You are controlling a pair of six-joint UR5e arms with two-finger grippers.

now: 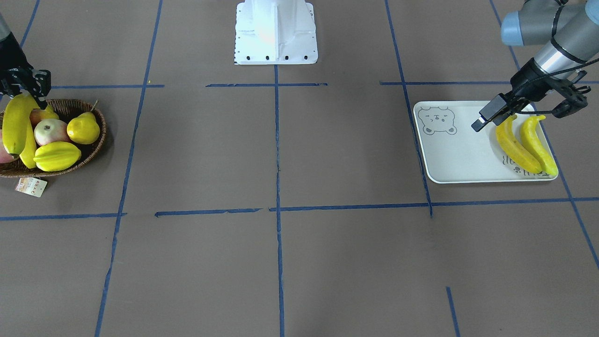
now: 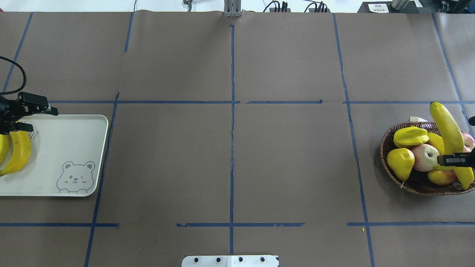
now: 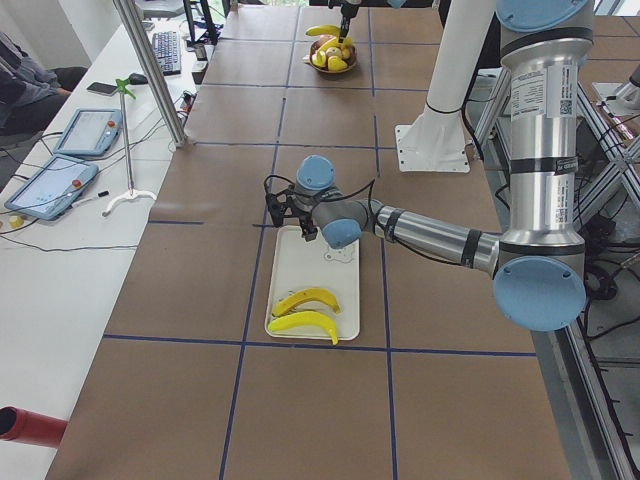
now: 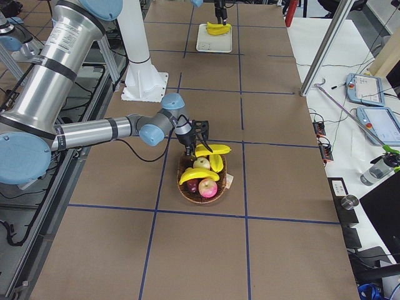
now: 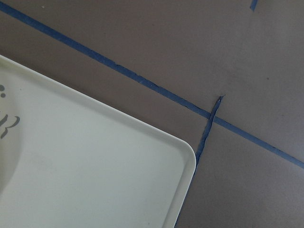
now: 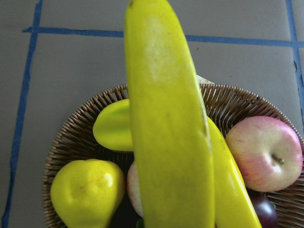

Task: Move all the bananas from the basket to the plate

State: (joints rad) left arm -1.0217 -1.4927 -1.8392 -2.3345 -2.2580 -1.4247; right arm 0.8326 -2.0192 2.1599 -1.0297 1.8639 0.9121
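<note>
**Right claw** (image 2: 454, 160): clenched across a long, curved, smooth yellow banana (image 2: 447, 129) near one end. It holds the banana raised over the shallow oval dark-brown wicker basket (image 1: 75, 104). The basket stands near the right end edge of the brown counter (image 1: 327, 262).
- The front-facing view shows the claw's body but little of the grip. The overhead view shows a black finger crossing the fruit.
- The right wrist view shows a second yellow banana (image 6: 230, 185), lying in the basket directly beneath the held one. Beside it are a red-and-yellow apple (image 6: 266, 152) and a small dark purple fruit (image 6: 266, 212).
- Also in the basket are a ridged yellow starfruit (image 1: 57, 156) and a yellow pear (image 1: 83, 128).
- A paper tag (image 1: 31, 186) lies on the counter just beside the rim.

**Left claw** (image 2: 37, 119): released, fingers spread, above the flat white rectangular plate (image 1: 458, 154) with the grey bear print. The plate lies near the counter's left end edge.
- A darker orange-yellow banana (image 1: 512, 147) and a bright yellow banana (image 1: 538, 145) lie side by side along the plate's outer short edge. The claw is clear of both.
- The overhead view cuts off the outer banana at its border. The front-facing view shows both whole.
- The left wrist view shows only a bare plate corner and blue tape lines (image 5: 209, 118) on the counter
</note>
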